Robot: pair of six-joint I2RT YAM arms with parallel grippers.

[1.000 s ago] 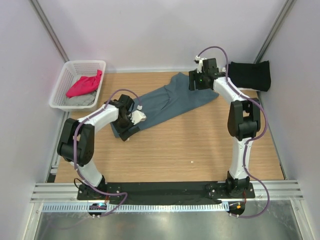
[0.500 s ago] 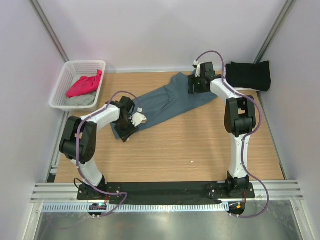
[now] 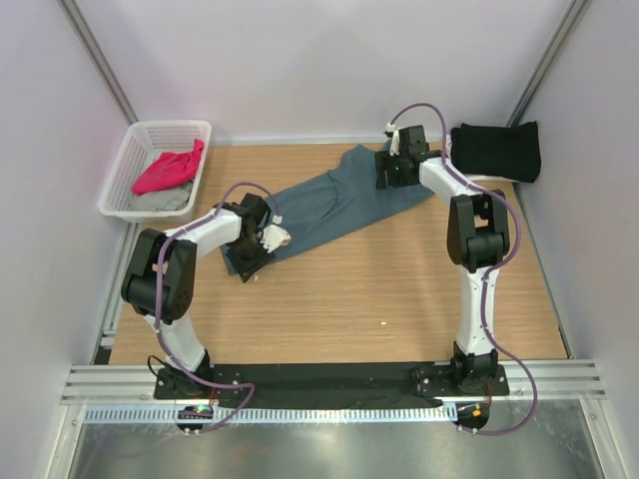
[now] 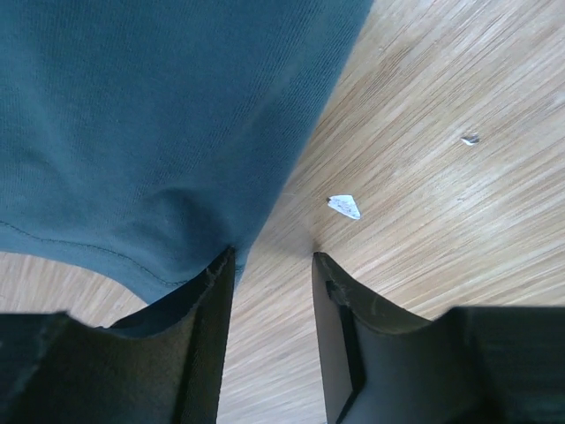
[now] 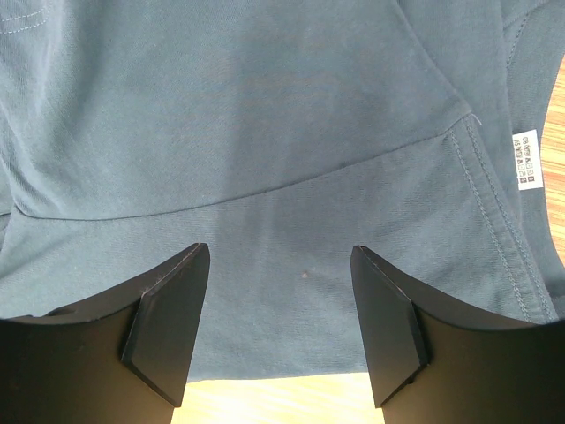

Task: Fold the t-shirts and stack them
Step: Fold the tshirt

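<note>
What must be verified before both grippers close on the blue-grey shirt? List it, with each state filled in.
1. Left gripper open: ok.
2. Cloth in its gap: not ok. The blue-grey shirt stops at the gap's edge, and mostly bare table shows there.
3. Right gripper open: ok.
4. Cloth in its gap: ok, the shirt fills it.
5. Black shirt clear of both grasps: ok, it lies apart.
6. Fingertips down on the cloth: cannot tell.
</note>
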